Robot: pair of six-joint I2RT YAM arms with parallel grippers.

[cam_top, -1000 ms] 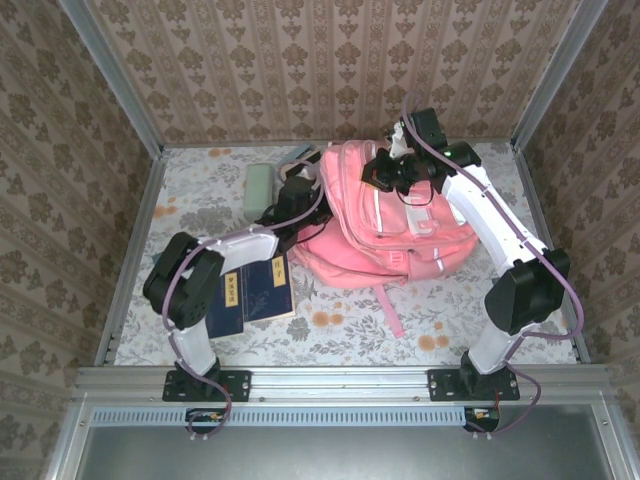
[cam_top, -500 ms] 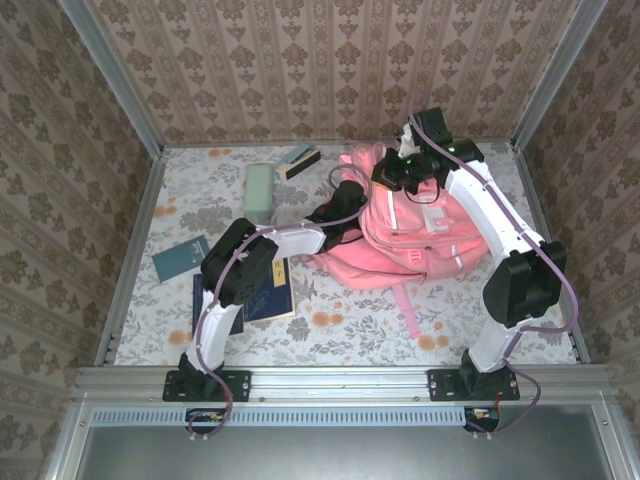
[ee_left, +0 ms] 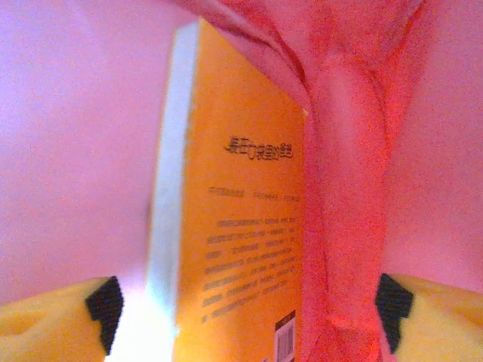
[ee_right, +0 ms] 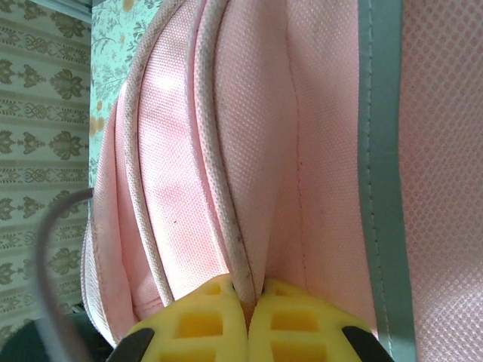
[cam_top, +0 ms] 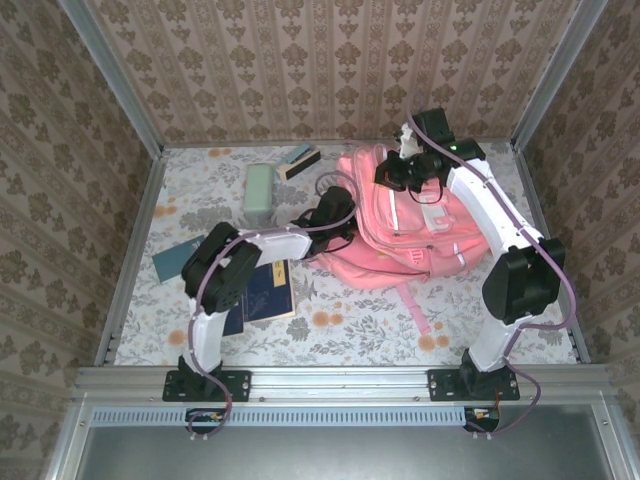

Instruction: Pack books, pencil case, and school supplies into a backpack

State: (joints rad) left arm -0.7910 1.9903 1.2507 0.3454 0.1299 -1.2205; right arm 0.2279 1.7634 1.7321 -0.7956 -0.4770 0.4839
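Inside the limp pink fabric backpack (ee_left: 355, 136), your left fingers (ee_left: 45, 320) stand wide, flanking the stiff orange-yellow paperback (ee_left: 241, 226), probably best gripped spine-side; right fingers (ee_right: 204, 320) pinch the piped rim (ee_right: 223, 188).

Our left arm (cam_top: 262, 243) rises from its base to a sharply bent elbow, then lays its white forearm out to the right and away from us, ending at the left gripper (cam_top: 338, 208). Its jaws stand wide apart, with nothing clamped between the yellow pads (ee_left: 53, 324). Our right arm (cam_top: 490, 215) folds at the elbow and stretches far and leftward. The right gripper (cam_top: 392, 172) has its fingers (ee_right: 211, 320) pressed together on a piped seam of the backpack (ee_right: 317, 151).
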